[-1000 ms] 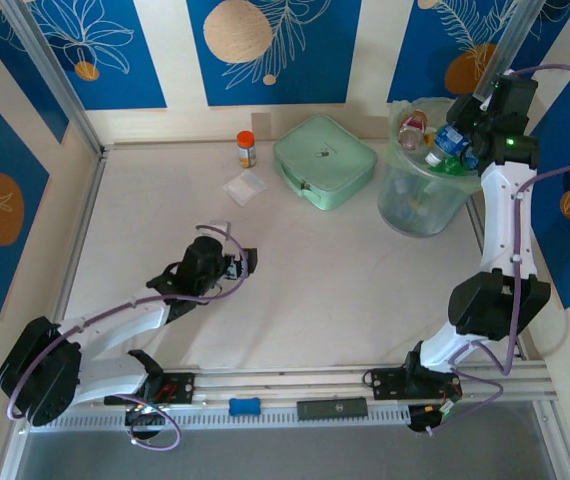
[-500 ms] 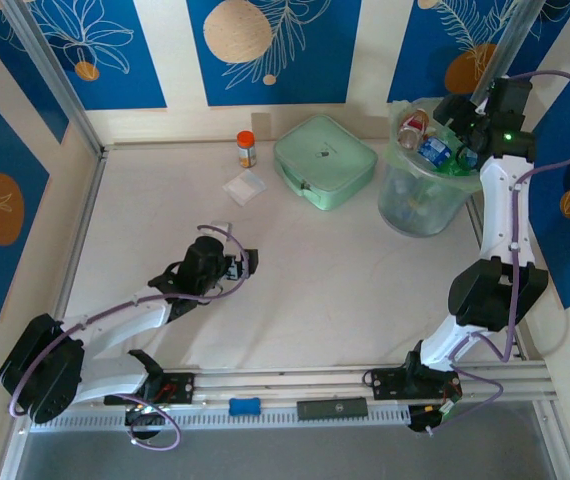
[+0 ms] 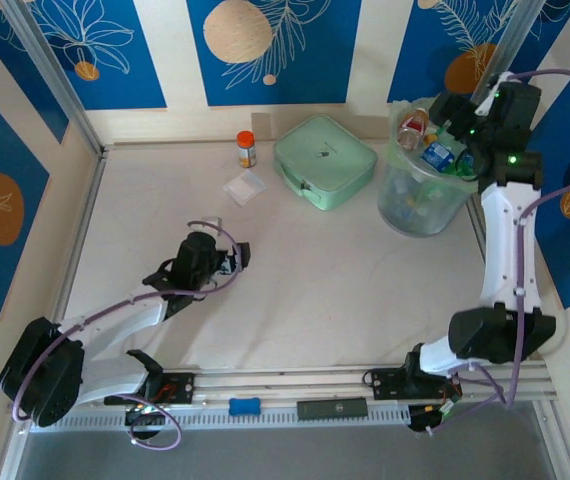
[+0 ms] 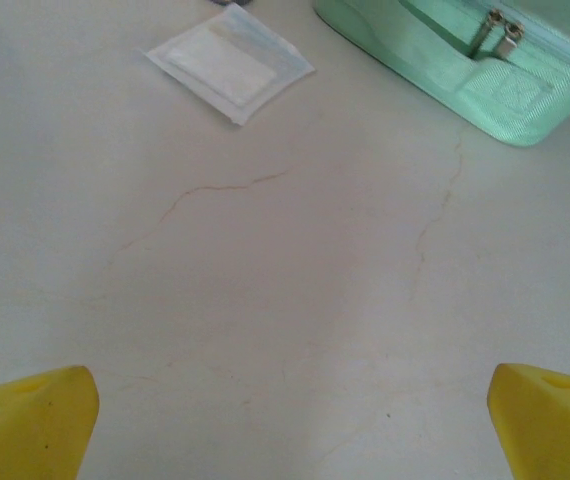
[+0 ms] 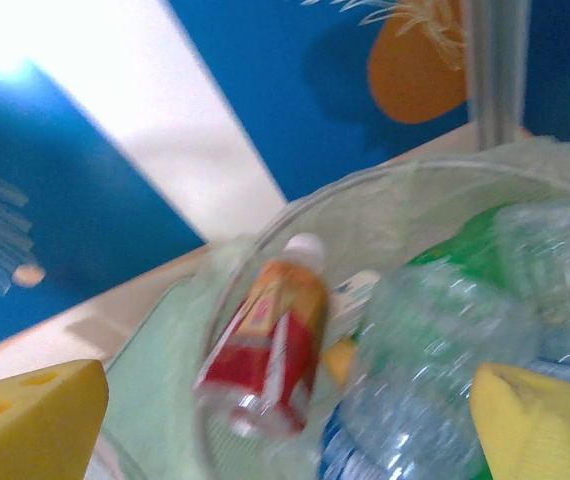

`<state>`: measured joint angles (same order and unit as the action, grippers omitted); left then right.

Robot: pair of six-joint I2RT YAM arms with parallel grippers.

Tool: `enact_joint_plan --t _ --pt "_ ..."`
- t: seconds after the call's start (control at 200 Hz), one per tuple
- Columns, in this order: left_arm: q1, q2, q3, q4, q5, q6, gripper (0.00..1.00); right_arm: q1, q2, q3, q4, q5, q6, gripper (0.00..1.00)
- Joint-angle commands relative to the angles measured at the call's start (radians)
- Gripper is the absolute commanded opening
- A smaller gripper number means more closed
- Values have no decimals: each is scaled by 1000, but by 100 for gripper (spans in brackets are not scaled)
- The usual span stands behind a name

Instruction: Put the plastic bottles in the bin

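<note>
The left gripper (image 3: 235, 258) has slid slightly leftward over the pale table (image 3: 315, 290). Its yellow fingers are spread wide and hold nothing. Ahead of it in the left wrist view lie a flat white packet (image 4: 230, 65) and a mint-green square zip case (image 4: 465, 70).

A second ago the right gripper (image 3: 453, 112) clamped a clear blue-labelled plastic bottle (image 3: 437, 153) over the tall translucent bin (image 3: 405, 205) lined with a pale green bag. Now its jaws stand wide apart and empty, and that bottle lies on the heap inside the bin, beside a green bottle (image 3: 457, 167).

In the right wrist view a red-labelled bottle (image 5: 265, 340) leans against the bin's wall. Its long axis is steep and its white cap points up toward the far rim.
</note>
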<state>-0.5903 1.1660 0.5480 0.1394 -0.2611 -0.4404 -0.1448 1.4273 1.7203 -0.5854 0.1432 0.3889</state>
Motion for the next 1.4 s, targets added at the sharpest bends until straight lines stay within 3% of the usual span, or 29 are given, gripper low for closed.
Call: enact_joint_plan --t 0.0,0.295,0.505,0.62,0.715,0.945,1.15,1.316,1.396 --pt "46 -44 7 -15 13 -14 99 103 -88 -143 78 -46 -86 94" --pt "224 -100 12 -109 -20 -50 99 471 -216 -603 286 -23 -223 97" --pt "282 -120 5 -106 -136 77 99 579 -129 -825 486 81 -350 99" --pt "299 -127 -28 -36 -238 177 99 577 -75 -927 635 157 -429 99" --pt "308 -122 -102 116 -333 259 99 558 -45 -1008 772 193 -496 99" --pt "323 -9 -169 380 -459 416 99 372 -20 -1152 974 68 -382 99" --pt "331 174 -227 701 -459 525 99 321 -7 -1204 1094 81 -386 96" --pt "343 302 -223 882 -332 547 99 311 43 -1248 1270 126 -431 95" --pt "345 370 -212 922 -286 570 99 281 41 -1237 1238 90 -400 92"
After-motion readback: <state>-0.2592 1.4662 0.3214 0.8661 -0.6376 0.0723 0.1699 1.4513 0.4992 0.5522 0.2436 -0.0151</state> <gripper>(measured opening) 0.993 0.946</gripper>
